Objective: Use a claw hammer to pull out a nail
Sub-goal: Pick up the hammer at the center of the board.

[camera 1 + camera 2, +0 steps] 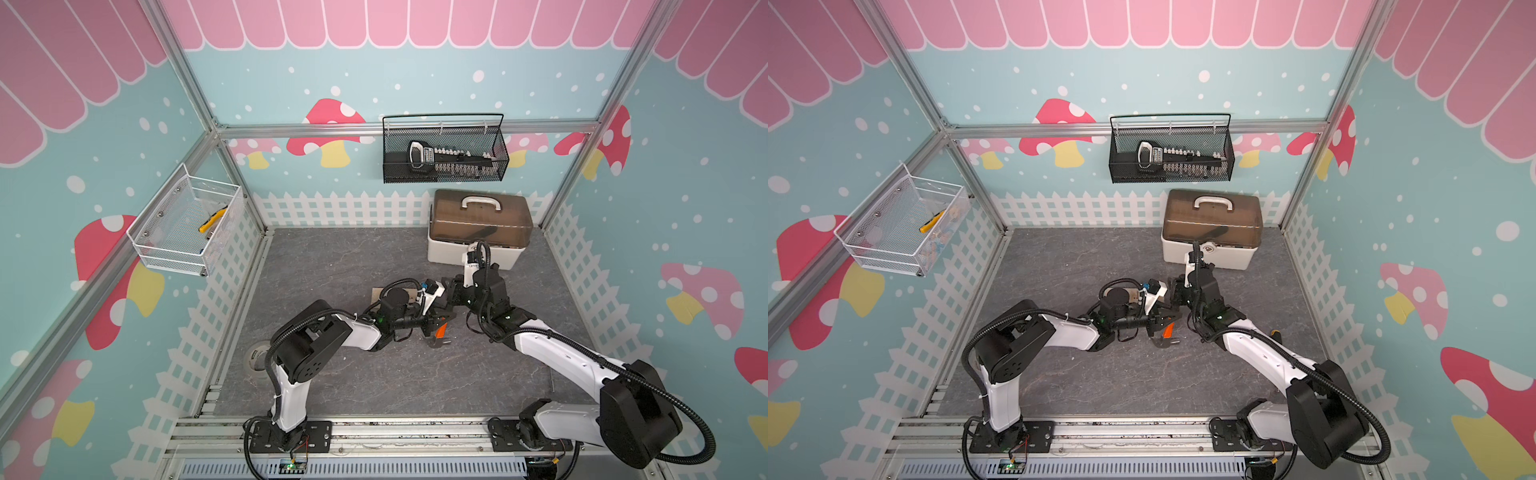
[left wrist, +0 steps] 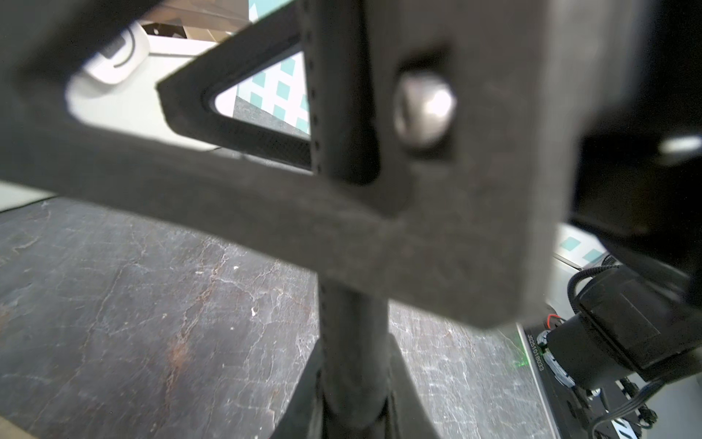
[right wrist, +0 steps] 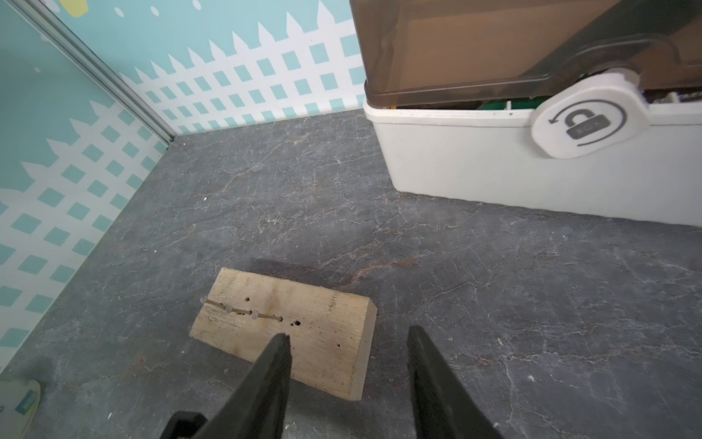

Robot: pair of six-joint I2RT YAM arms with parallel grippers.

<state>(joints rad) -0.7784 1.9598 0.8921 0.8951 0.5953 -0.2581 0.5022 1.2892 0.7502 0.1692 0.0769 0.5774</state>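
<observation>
- Left gripper (image 1: 431, 323) is clamped on the claw hammer (image 1: 441, 330), gripping the black handle close to the orange neck. The left wrist view shows the handle (image 2: 349, 342) running between the fingers.
- The steel head hangs low over the tabletop (image 3: 494, 285), on the side of the wooden block (image 3: 288, 334) nearer the arm bases and apart from the block. I cannot tell whether the head touches the table.
- Right gripper (image 3: 347, 336) is spread with nothing between the jaws, poised by the hammer handle, close to the left gripper.
- Nails (image 3: 255, 314) sit in a row toward one end of the block, leaning low over the wood.
- Judgement: the step in hand is passing the hammer from the left gripper to the right.
- Plan: I close the right jaws on the hammer handle, then open the left gripper. I then slide the fork under one nail head, seat the shank deep, and rock on the head's curve rather than lift.
- Risk: a grip this near the head gives little leverage, and the handle may twist.
</observation>
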